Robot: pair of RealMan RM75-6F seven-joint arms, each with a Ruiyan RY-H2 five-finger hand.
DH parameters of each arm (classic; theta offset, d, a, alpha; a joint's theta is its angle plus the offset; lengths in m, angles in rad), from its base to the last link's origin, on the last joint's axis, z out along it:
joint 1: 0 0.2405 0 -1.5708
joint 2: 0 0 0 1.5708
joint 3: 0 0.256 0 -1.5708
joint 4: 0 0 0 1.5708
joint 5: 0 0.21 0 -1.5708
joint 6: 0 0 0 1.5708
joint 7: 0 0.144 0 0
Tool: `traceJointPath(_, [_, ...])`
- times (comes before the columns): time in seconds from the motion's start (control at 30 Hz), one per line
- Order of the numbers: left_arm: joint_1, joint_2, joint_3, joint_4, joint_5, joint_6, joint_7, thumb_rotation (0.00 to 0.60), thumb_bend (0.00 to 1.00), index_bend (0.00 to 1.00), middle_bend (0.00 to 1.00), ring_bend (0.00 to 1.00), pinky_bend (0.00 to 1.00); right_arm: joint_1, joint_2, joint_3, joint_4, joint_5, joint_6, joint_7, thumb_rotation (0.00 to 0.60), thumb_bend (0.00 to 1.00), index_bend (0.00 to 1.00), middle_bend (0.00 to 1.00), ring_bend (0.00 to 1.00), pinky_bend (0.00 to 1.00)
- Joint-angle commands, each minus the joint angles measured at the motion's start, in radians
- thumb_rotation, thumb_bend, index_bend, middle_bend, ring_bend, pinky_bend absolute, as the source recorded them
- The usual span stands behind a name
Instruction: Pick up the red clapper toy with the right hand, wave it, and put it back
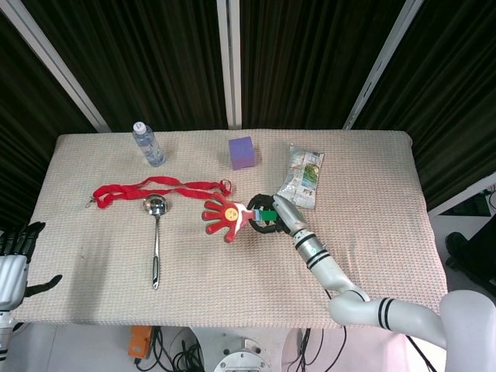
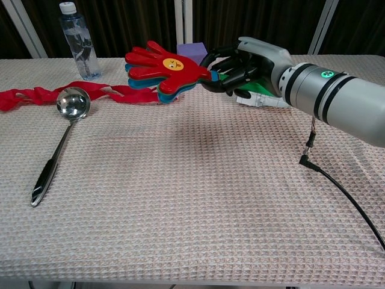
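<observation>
My worktop [image 1: 372,232] wears a beige waffle-weave cloth. On it lie a water bottle [image 1: 147,144] standing at the far left, a purple cube [image 1: 242,152] mid-back, a snack packet [image 1: 302,176] right of it, a red ribbon [image 1: 159,188], and a metal ladle [image 1: 155,236] just beside the ribbon.

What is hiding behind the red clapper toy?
In the chest view, the red clapper toy, held by the right hand, covers most of the purple cube and one end of the red ribbon.
</observation>
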Motion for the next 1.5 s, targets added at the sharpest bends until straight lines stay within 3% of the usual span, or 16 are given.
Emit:
traceJointPath(0.03, [0.002, 0.000, 0.001, 0.002, -0.001, 0.001, -0.003, 0.600, 0.09, 0.07, 0.07, 0.00, 0.04, 0.007, -0.043, 0.002, 0.024, 0.024, 0.003, -0.045, 0.600, 0.38, 0.89, 0.58, 0.71, 0.87])
traceJointPath(0.23, [0.009, 0.002, 0.002, 0.010, -0.005, 0.006, -0.015, 0.600, 0.09, 0.07, 0.07, 0.00, 0.04, 0.020, -0.103, -0.005, 0.057, 0.051, -0.007, -0.128, 0.600, 0.33, 0.86, 0.55, 0.67, 0.87])
traceJointPath(0.27, [0.011, 0.002, 0.002, 0.011, -0.005, 0.008, -0.018, 0.600, 0.09, 0.07, 0.07, 0.00, 0.04, 0.021, -0.110, -0.006, 0.058, 0.053, -0.010, -0.139, 0.600, 0.31, 0.84, 0.53, 0.64, 0.86])
traceJointPath(0.3, [0.012, 0.003, 0.002, 0.012, -0.005, 0.009, -0.020, 0.600, 0.09, 0.07, 0.07, 0.00, 0.04, 0.023, -0.110, -0.008, 0.056, 0.054, -0.020, -0.145, 0.600, 0.28, 0.77, 0.48, 0.55, 0.80])
traceJointPath(0.37, [0.014, 0.004, 0.003, 0.015, -0.005, 0.012, -0.025, 0.600, 0.09, 0.07, 0.07, 0.00, 0.04, 0.032, -0.092, -0.018, 0.044, 0.055, -0.066, -0.159, 0.600, 0.17, 0.52, 0.29, 0.26, 0.49])
traceJointPath(0.4, [0.015, 0.004, 0.003, 0.015, -0.004, 0.013, -0.027, 0.600, 0.09, 0.07, 0.07, 0.00, 0.04, 0.034, -0.085, -0.020, 0.041, 0.054, -0.076, -0.169, 0.600, 0.11, 0.32, 0.15, 0.10, 0.25])
traceJointPath(0.43, [0.016, 0.004, 0.003, 0.016, -0.004, 0.014, -0.028, 0.600, 0.09, 0.07, 0.07, 0.00, 0.04, 0.034, -0.081, -0.018, 0.039, 0.054, -0.074, -0.177, 0.600, 0.07, 0.14, 0.05, 0.01, 0.08])
traceJointPath(0.5, [0.017, 0.004, 0.004, 0.017, -0.001, 0.017, -0.032, 0.600, 0.09, 0.07, 0.07, 0.00, 0.04, 0.021, -0.087, -0.009, 0.035, 0.059, -0.028, -0.204, 0.600, 0.04, 0.01, 0.00, 0.00, 0.00])
traceJointPath(0.63, [0.020, 0.005, 0.003, 0.017, 0.000, 0.021, -0.031, 0.600, 0.09, 0.07, 0.07, 0.00, 0.04, -0.011, -0.061, -0.004, -0.011, 0.066, 0.037, -0.259, 0.600, 0.03, 0.00, 0.00, 0.00, 0.00])
traceJointPath(0.8, [0.023, 0.008, 0.002, 0.010, 0.000, 0.028, -0.026, 0.600, 0.09, 0.07, 0.07, 0.00, 0.04, -0.110, 0.083, -0.031, -0.169, 0.016, 0.149, -0.293, 0.600, 0.05, 0.00, 0.00, 0.00, 0.00])
traceJointPath(0.93, [0.025, 0.009, 0.002, 0.004, 0.001, 0.028, -0.017, 0.600, 0.09, 0.07, 0.07, 0.00, 0.04, -0.243, 0.266, -0.110, -0.292, -0.069, 0.303, -0.372, 0.600, 0.08, 0.00, 0.00, 0.00, 0.00])
traceJointPath(1.07, [0.022, 0.011, 0.001, -0.006, 0.008, 0.031, -0.001, 0.600, 0.09, 0.07, 0.07, 0.00, 0.04, -0.377, 0.392, -0.199, -0.333, -0.117, 0.457, -0.468, 0.600, 0.09, 0.00, 0.00, 0.00, 0.00])
traceJointPath(1.27, [0.021, 0.014, -0.001, -0.030, 0.014, 0.037, 0.024, 0.600, 0.09, 0.07, 0.07, 0.00, 0.04, -0.567, 0.466, -0.292, -0.275, -0.157, 0.644, -0.464, 0.600, 0.09, 0.00, 0.00, 0.00, 0.00])
traceJointPath(1.5, [0.018, 0.009, 0.000, -0.025, 0.009, 0.026, 0.024, 0.600, 0.09, 0.07, 0.07, 0.00, 0.04, -0.680, 0.447, -0.317, -0.108, -0.255, 0.768, -0.359, 0.600, 0.10, 0.00, 0.00, 0.00, 0.00])
